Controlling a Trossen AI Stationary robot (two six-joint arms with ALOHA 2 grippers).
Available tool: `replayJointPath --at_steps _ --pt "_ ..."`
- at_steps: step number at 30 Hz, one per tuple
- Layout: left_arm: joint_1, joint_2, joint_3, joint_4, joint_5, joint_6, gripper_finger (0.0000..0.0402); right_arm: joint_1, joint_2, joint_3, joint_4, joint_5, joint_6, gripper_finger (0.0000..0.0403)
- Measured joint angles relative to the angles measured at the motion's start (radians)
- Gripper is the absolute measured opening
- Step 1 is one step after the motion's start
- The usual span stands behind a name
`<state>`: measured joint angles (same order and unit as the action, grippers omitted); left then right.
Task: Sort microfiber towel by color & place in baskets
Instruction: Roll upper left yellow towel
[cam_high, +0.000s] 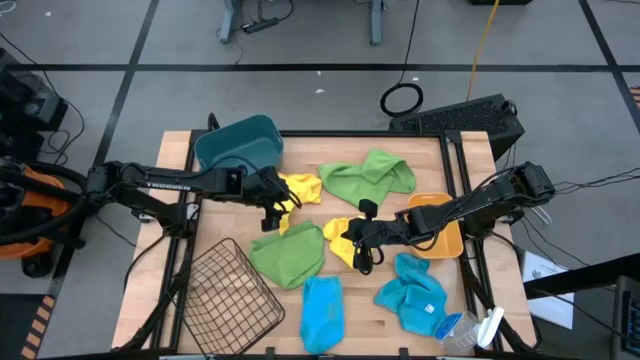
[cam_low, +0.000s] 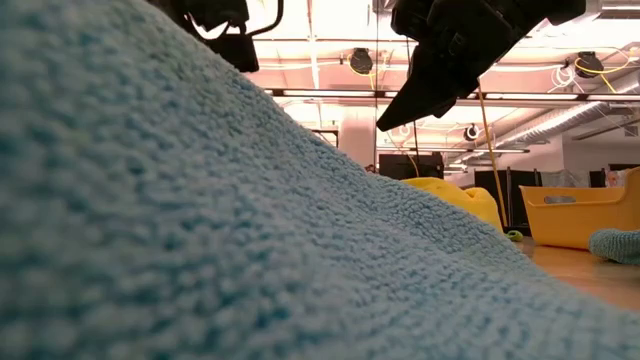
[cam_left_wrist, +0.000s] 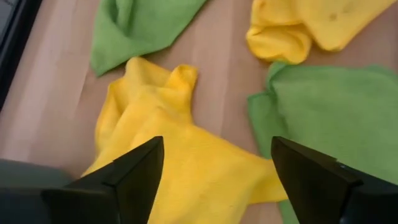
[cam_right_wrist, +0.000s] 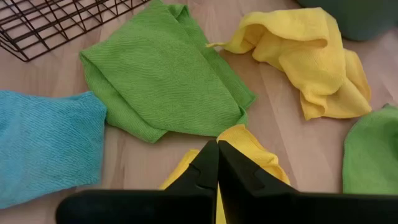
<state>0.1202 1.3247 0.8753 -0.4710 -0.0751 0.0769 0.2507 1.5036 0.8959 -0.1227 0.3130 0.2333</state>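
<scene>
Overhead, six microfiber towels lie loose on the wooden table, none inside a basket. One yellow towel lies just beside the teal bin at the table's far left; the left gripper hangs over this towel's near edge with its jaws spread wide, the cloth lying flat between and below the two dark fingers in the left wrist view, not pinched. A second yellow towel lies at mid-table, touching a green towel on its left. The right gripper hangs over this second yellow towel with its jaws pressed together; in the right wrist view the joined tips meet at the cloth's edge, and whether any fabric is caught between them cannot be told. Another green towel lies at far centre. Two bright blue towels rest near the front edge, one flat, one crumpled beside a clear plastic bottle. The orange-yellow tub sits at the right, partly under the right arm, and the dark wire-mesh basket stands tilted at the front left corner
</scene>
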Motion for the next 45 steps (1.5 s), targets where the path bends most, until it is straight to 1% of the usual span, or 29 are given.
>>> replayJointPath --at_steps 5,11,19,24,27,30,33,37,38,39,40,42,45 --pt "0.045 0.057 0.001 -0.013 0.019 0.038 0.0308 0.0 0.0 0.0 0.021 0.005 -0.032 0.0" --pt "0.093 0.188 0.033 -0.064 0.019 0.044 0.0308 0.0 0.0 0.0 0.052 0.005 -0.069 0.0" --pt "0.11 0.317 0.056 -0.061 0.019 0.065 0.0308 -0.002 0.0 0.0 0.052 0.055 -0.069 0.0" --pt "0.11 0.383 0.057 -0.059 0.03 0.085 0.0303 -0.002 0.0 0.0 0.052 0.055 -0.07 0.0" --pt "0.11 0.407 0.062 -0.056 0.054 0.087 0.0277 -0.002 0.0 0.0 0.052 0.054 -0.07 0.0" --pt "0.108 0.424 0.062 -0.052 0.057 0.087 0.0227 -0.002 0.0 0.0 0.052 0.054 -0.065 0.0" --pt "0.109 0.429 0.061 -0.036 0.053 0.087 0.0155 -0.002 0.0 0.0 0.052 0.054 -0.054 0.0" --pt "0.108 0.421 0.059 0.021 -0.023 0.057 0.0045 -0.002 0.0 0.0 0.053 0.06 -0.01 0.0" --pt "0.109 0.416 0.059 0.026 -0.034 0.041 0.0026 -0.002 0.0 0.0 0.055 0.072 0.0 0.0" --pt "0.11 0.41 0.06 0.02 -0.038 0.037 0.0019 -0.002 0.004 0.0 0.061 0.086 0.012 0.0" --pt "0.11 0.404 0.063 0.01 -0.038 0.035 0.002 -0.001 0.013 0.0 0.078 0.103 0.018 0.0" --pt "0.106 0.384 0.075 0.002 -0.038 0.033 0.0032 0.0 0.031 -0.002 0.113 0.11 0.017 0.0" --pt "0.086 0.334 0.095 0.016 -0.043 0.016 0.004 -0.003 0.08 -0.003 0.228 0.108 0.008 0.0005"
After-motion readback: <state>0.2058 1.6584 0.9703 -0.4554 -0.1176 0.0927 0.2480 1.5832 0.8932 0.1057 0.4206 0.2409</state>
